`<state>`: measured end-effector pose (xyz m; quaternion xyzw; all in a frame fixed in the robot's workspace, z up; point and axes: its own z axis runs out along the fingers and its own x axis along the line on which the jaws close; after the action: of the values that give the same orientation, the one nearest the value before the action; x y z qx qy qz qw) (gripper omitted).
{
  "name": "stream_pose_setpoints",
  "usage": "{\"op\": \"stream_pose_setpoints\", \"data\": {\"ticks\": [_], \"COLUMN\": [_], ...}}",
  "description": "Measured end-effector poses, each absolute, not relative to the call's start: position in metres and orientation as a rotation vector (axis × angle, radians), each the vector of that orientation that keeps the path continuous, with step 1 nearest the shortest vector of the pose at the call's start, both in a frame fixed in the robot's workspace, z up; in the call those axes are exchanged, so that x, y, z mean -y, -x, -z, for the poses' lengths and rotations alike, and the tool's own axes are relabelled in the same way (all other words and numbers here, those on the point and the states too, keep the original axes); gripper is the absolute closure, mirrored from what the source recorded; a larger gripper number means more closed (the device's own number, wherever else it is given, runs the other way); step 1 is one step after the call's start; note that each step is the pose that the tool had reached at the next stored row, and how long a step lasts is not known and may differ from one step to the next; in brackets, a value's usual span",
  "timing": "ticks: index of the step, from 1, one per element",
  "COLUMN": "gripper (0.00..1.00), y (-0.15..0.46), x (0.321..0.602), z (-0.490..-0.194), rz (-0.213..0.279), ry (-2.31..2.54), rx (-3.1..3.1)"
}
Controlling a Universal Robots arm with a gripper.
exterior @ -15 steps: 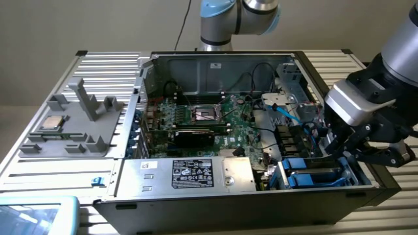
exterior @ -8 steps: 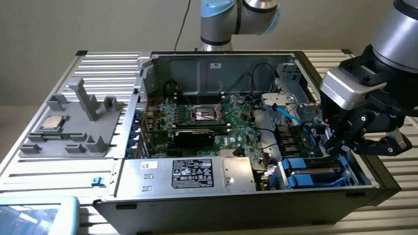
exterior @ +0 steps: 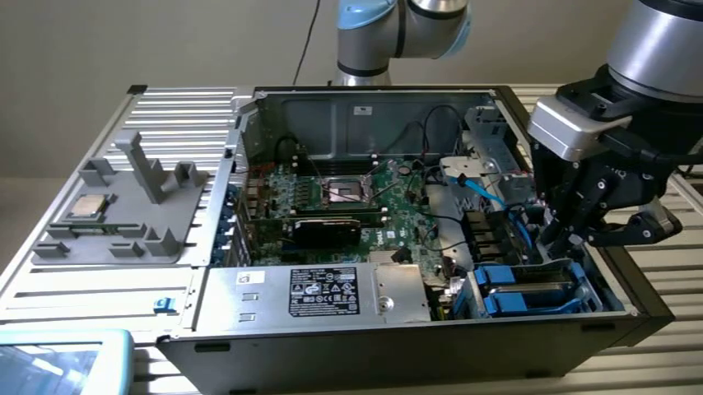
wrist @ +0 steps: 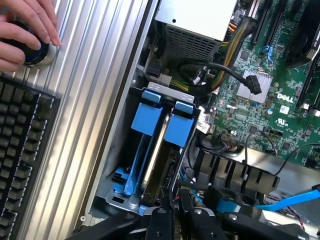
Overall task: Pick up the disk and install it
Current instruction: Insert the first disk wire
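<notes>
End effector (wrist: 172, 207), nearly closed, sits at the bayed disk (wrist: 177, 131); wrist view adds a hand (wrist: 24, 27).

Bench (exterior: 181, 107): ribbed metal slats.
On bench, centre: open computer case (exterior: 384, 350).
At 9 o'clock of case: grey fixture plate (exterior: 110, 251).
</notes>
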<state>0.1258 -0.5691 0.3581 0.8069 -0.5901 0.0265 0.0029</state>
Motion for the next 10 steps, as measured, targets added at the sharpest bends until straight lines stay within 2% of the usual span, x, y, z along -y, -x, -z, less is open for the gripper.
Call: {"op": "stream_pose_setpoints", "data": {"ticks": [10], "gripper": [0.83], "y": [-0.1233], "x": [0.5672], "z": [-0.3566], "rz": [-0.091], "ry": [-2.510], "rx": [1.851]}}
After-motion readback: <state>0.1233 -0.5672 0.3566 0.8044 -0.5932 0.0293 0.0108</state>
